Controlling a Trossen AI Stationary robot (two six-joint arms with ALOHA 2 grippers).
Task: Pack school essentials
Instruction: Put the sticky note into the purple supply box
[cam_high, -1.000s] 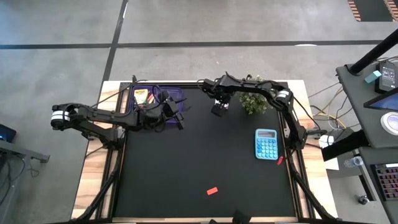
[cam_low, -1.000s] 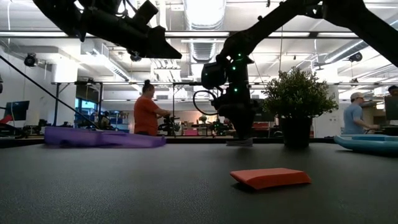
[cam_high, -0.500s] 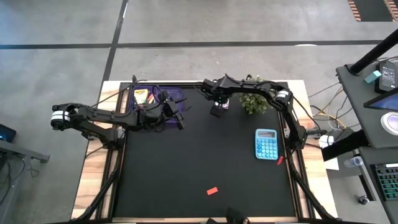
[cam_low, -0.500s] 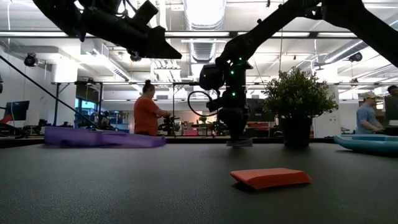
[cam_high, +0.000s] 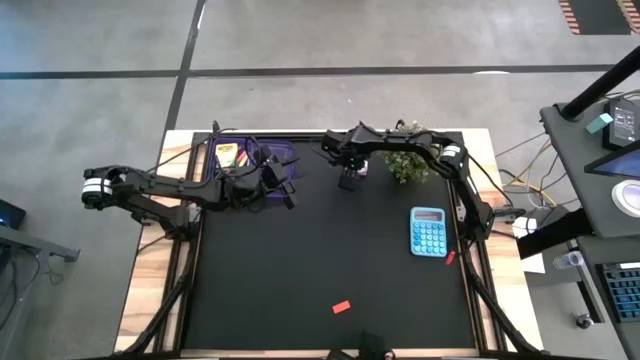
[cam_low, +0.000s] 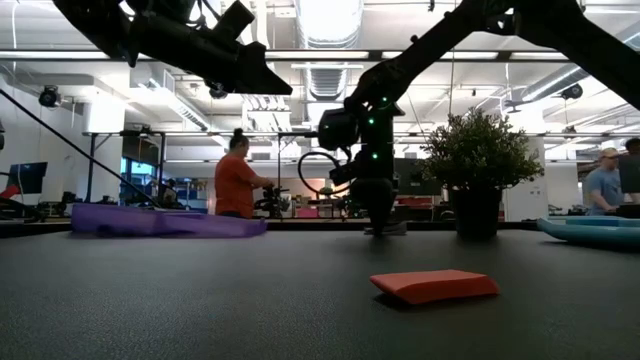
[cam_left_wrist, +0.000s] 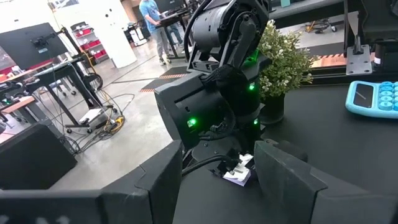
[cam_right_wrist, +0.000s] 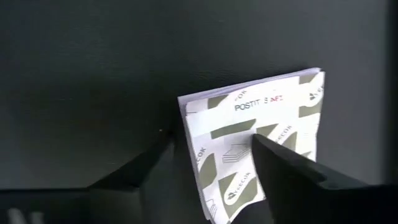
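The right gripper, fingers spread, straddles the white pad near the tabletop's far edge; the left gripper, open, hovers beside the purple case.

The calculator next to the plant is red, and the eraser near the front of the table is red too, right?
Not quite. The calculator is blue, not red; the high view shows it lying on the black table near the plant. The eraser near the front of the table is indeed red.
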